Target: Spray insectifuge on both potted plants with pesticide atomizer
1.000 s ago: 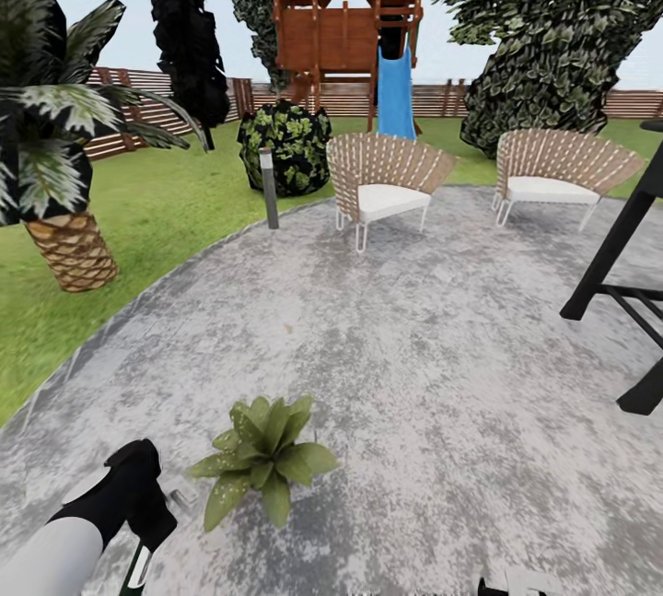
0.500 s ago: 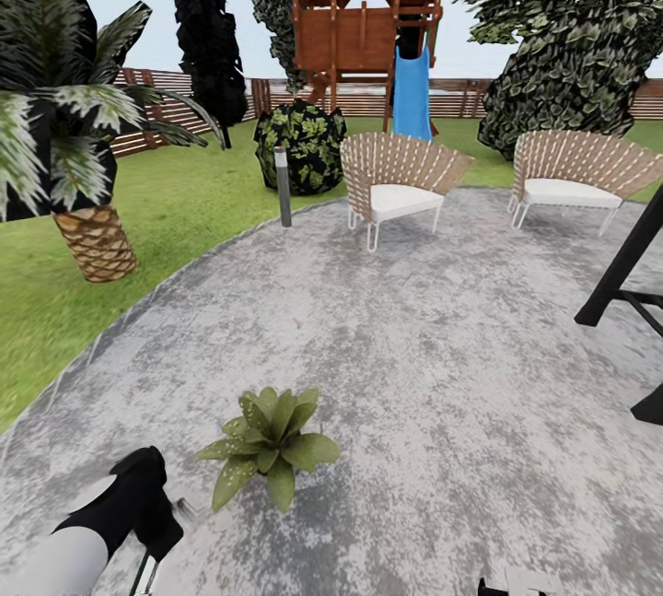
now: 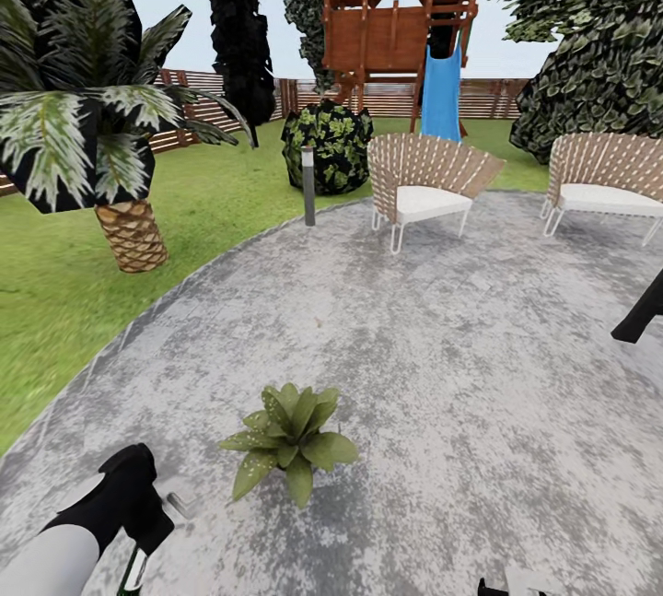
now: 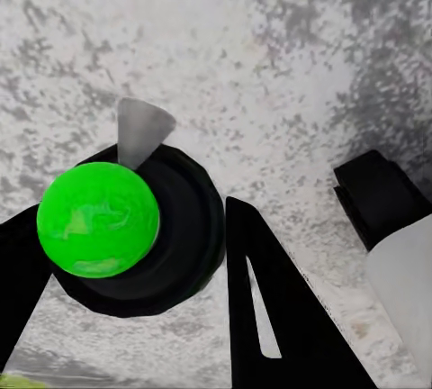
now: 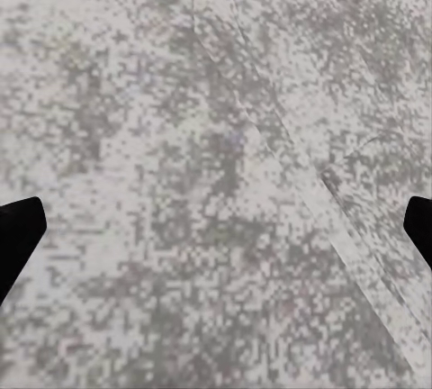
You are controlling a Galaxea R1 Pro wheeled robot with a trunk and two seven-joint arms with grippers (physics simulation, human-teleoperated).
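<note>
With the sprayer [image 4: 117, 236] already clenched in my left gripper [image 4: 135, 317] and my right gripper [image 5: 216, 227] spread empty, one potted plant [image 3: 290, 438] sits at my twelve o'clock on the patio [image 3: 442, 347], seemingly unsprayed.

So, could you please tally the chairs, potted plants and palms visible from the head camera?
Wicker chairs: 2
Potted plants: 1
Palms: 1
Total: 4
</note>
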